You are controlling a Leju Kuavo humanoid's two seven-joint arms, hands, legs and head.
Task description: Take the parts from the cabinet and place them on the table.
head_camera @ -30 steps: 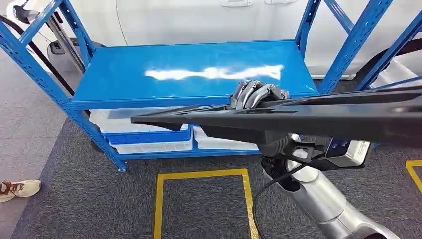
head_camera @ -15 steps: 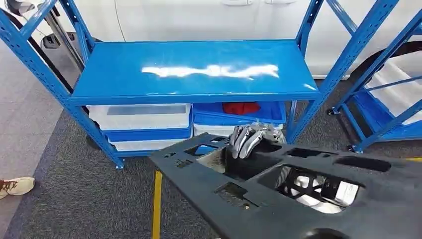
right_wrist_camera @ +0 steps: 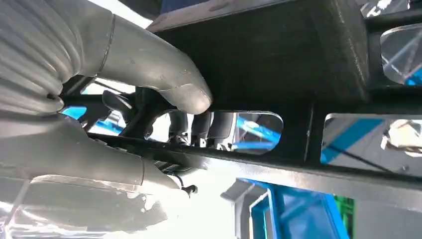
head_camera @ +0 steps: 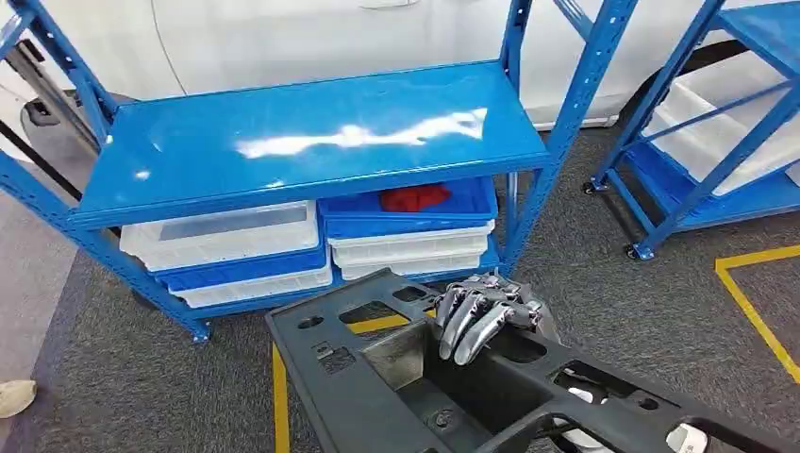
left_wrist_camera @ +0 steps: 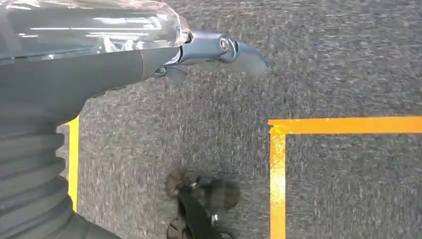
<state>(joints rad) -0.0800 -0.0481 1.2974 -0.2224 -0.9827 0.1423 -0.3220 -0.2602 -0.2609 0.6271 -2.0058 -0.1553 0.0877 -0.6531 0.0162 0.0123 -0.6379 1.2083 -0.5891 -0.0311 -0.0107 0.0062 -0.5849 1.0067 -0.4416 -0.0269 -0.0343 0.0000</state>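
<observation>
A large black plastic part (head_camera: 377, 382) with several cut-out openings lies tilted across the lower head view, in front of the blue cabinet (head_camera: 311, 142). My right hand (head_camera: 481, 316) grips it, fingers curled over an inner edge of one opening. In the right wrist view the thumb (right_wrist_camera: 169, 79) presses against the black part (right_wrist_camera: 278, 59) from the other side. My left hand (left_wrist_camera: 149, 59) hangs above grey carpet, holding nothing, with its fingers stretched out. The cabinet's top shelf is bare.
Under the shelf sit stacked white bins (head_camera: 226, 241) and a blue bin (head_camera: 415, 212) with something red in it. A second blue rack (head_camera: 717, 123) stands at the right. Yellow tape (head_camera: 755, 302) marks the grey carpet. A white car body is behind the cabinet.
The camera has swung, shifting the cabinet left. The black part, edge-on and level with the shelf a second ago, has come down and tipped so its face shows. My right hand still holds it.
</observation>
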